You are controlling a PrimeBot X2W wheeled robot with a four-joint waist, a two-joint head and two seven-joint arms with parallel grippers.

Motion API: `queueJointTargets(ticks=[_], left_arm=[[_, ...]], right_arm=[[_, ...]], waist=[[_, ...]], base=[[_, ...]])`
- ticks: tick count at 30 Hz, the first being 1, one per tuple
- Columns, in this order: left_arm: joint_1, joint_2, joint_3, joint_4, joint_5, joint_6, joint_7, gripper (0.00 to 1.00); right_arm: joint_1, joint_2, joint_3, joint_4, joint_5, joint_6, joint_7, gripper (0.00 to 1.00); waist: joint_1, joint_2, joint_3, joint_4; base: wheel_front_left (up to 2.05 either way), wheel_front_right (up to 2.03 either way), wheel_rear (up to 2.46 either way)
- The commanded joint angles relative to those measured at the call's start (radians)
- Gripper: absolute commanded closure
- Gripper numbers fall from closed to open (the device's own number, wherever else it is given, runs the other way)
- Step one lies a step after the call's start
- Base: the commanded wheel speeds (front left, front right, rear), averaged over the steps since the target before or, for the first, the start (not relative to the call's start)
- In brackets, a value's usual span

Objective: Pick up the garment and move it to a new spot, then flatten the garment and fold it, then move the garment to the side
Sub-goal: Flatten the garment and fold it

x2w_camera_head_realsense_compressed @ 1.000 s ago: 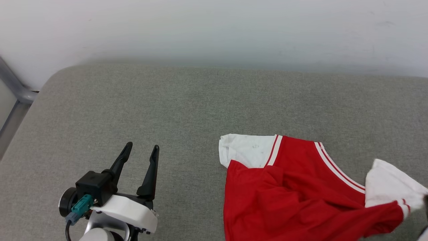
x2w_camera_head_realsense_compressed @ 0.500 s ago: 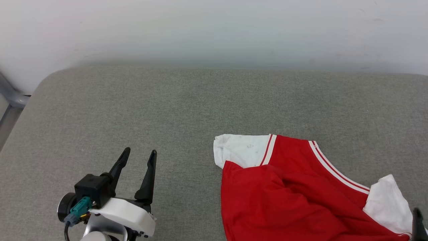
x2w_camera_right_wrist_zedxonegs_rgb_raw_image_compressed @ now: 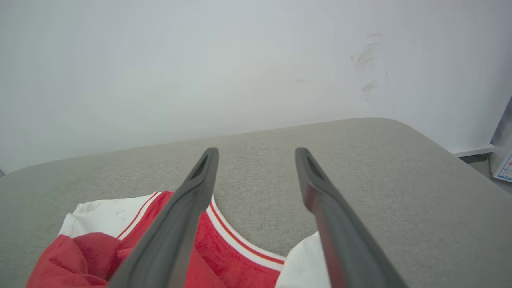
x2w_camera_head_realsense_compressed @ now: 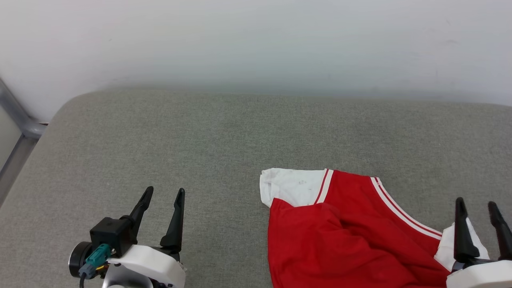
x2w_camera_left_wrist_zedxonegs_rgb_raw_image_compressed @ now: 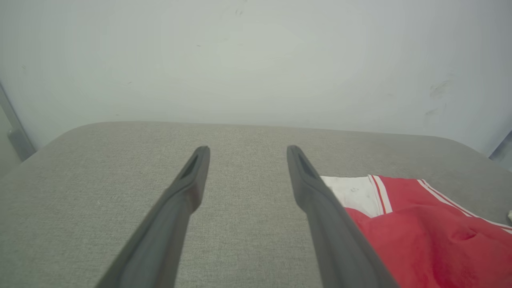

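The garment (x2w_camera_head_realsense_compressed: pixel 344 232), a red jersey shirt with white sleeves and striped trim, lies rumpled on the grey cushion at the lower right of the head view. One white sleeve (x2w_camera_head_realsense_compressed: pixel 292 186) points left. My right gripper (x2w_camera_head_realsense_compressed: pixel 476 206) hangs open over the other white sleeve, holding nothing. In the right wrist view the garment (x2w_camera_right_wrist_zedxonegs_rgb_raw_image_compressed: pixel 100 248) lies below my open right gripper (x2w_camera_right_wrist_zedxonegs_rgb_raw_image_compressed: pixel 256 154). My left gripper (x2w_camera_head_realsense_compressed: pixel 162 194) is open and empty at the lower left, well clear of the cloth. The left wrist view shows my left gripper (x2w_camera_left_wrist_zedxonegs_rgb_raw_image_compressed: pixel 246 152) with the garment (x2w_camera_left_wrist_zedxonegs_rgb_raw_image_compressed: pixel 424 232) to its right.
The grey cushion (x2w_camera_head_realsense_compressed: pixel 192 132) stretches bare to the left and back, ending at a pale wall (x2w_camera_head_realsense_compressed: pixel 256 40). A metal frame (x2w_camera_head_realsense_compressed: pixel 20 120) runs past the cushion's left corner. The cushion's right edge (x2w_camera_right_wrist_zedxonegs_rgb_raw_image_compressed: pixel 440 148) drops off toward a floor.
My right gripper let go of the lifted white sleeve, which dropped flat, and now stands open above it. The head camera shifted slightly. The left gripper stayed put.
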Motion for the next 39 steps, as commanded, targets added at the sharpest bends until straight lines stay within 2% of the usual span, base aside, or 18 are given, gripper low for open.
queueJointTargets(ticks=[1,6,10,13,20,26,31,39], left_arm=[[0.01,0.002,-0.001,0.005,0.003,0.002,-0.004,0.0],[0.005,0.011,0.008,0.018,0.002,0.0,-0.009,0.0],[-0.044,0.019,0.003,0.027,0.002,-0.031,0.002,0.0],[-0.105,0.011,-0.016,0.047,-0.015,-0.077,0.037,0.0],[-0.314,-0.034,-0.08,0.138,-0.07,-0.193,0.209,0.0],[-0.496,-0.069,-0.152,0.257,-0.108,-0.29,0.41,0.0],[-0.616,-0.084,-0.192,0.362,-0.141,-0.332,0.571,0.0],[-0.722,-0.077,-0.265,0.497,-0.152,-0.364,0.755,0.0]], right_arm=[[0.01,0.0,0.015,-0.014,0.002,-0.001,0.009,0.0],[0.048,0.0,0.096,-0.1,-0.003,-0.001,0.07,0.0],[0.066,0.0,0.136,-0.169,0.01,-0.001,0.106,0.0],[0.053,0.0,0.152,-0.202,0.017,-0.001,0.125,0.0],[0.012,0.0,0.163,-0.232,0.022,-0.001,0.154,0.0],[-0.021,0.0,0.168,-0.237,0.024,-0.001,0.162,0.0],[-0.056,0.0,0.185,-0.24,0.015,-0.001,0.164,0.0],[-0.087,0.0,0.192,-0.22,0.037,-0.001,0.142,0.0]], waist=[[0.0,0.0,-0.005,0.001],[0.0,0.0,-0.009,-0.007],[0.0,0.0,0.014,-0.026],[0.0,0.0,0.043,-0.042],[0.0,0.0,0.132,-0.081],[0.0,0.0,0.203,-0.106],[0.0,0.0,0.259,-0.133],[0.0,0.0,0.328,-0.161]], base=[[0.0,0.0,0.0],[0.0,0.0,0.0],[0.0,0.0,0.0],[0.0,0.0,0.0],[0.0,0.0,0.0],[0.0,0.0,0.0],[0.0,0.0,0.0],[0.0,0.0,0.0]])
